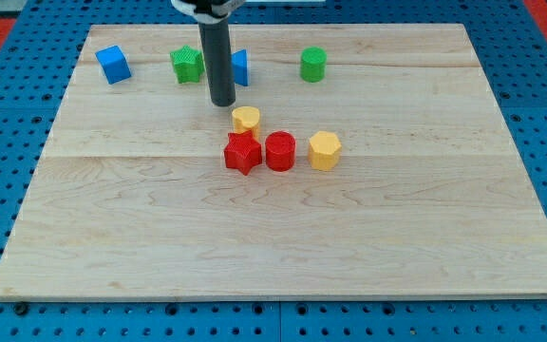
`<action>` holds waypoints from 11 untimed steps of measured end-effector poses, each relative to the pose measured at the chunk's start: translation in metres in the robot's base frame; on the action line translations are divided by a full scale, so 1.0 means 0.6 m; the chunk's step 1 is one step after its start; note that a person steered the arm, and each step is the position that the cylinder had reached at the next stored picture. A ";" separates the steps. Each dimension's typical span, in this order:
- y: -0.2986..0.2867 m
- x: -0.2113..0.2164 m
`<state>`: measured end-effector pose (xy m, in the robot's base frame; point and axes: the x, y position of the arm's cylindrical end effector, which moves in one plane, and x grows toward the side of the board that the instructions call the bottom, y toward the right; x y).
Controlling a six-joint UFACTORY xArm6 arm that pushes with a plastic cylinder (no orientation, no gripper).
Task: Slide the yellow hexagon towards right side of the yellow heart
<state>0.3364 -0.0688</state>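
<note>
The yellow hexagon (324, 150) sits near the board's middle, at the right end of a row with a red cylinder (280, 151) and a red star (242, 152). The yellow heart (246, 119) lies just above the red star, up and to the left of the hexagon. My tip (222, 103) is at the end of the dark rod, just above and left of the yellow heart, well left of the hexagon and apart from it.
Along the top of the wooden board (283, 247) stand a blue cube (113, 64), a green star (187, 65), a blue block (240, 67) partly hidden behind the rod, and a green cylinder (313, 64).
</note>
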 end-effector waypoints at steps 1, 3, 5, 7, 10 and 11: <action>0.014 -0.026; 0.288 0.124; 0.124 0.203; 0.177 0.205; 0.209 0.114; 0.337 0.037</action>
